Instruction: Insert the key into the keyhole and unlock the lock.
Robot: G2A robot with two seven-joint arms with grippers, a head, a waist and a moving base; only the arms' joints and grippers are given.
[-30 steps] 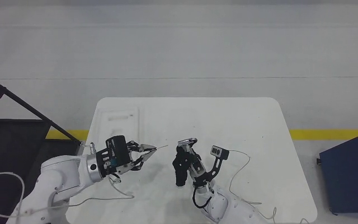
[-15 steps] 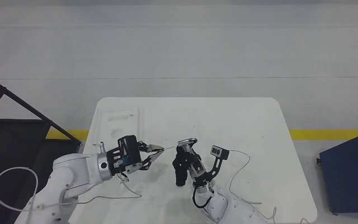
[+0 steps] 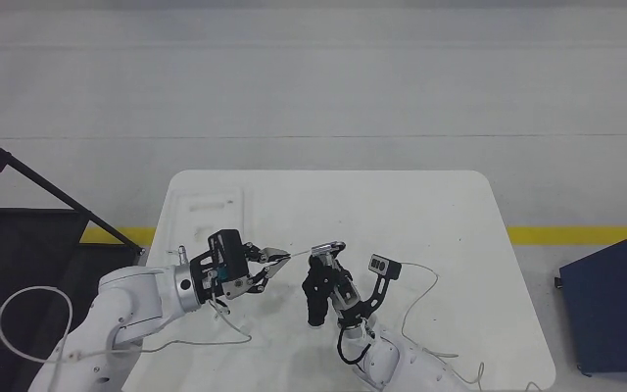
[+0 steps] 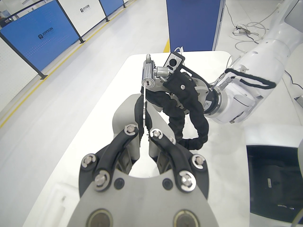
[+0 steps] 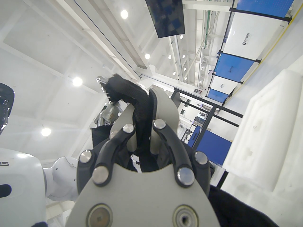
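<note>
Key (image 4: 144, 105) tight between tips of left pincer (image 4: 143, 118), its point at keyhole (image 4: 148, 83); lock (image 4: 148, 72) fast in right pincer (image 4: 165, 86)

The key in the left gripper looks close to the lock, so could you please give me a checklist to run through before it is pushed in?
1. Key clamped in left gripper: ok, blade points out at the lock.
2. Lock held by right gripper: ok, gripped by its black fabric sleeve.
3. Keyhole faces the key: ok.
4. Tip centred on the keyhole: cannot tell; it looks just beside the slot.
5. Blade turned to match the slot: cannot tell.
6. Nothing between key and lock: ok.
</note>
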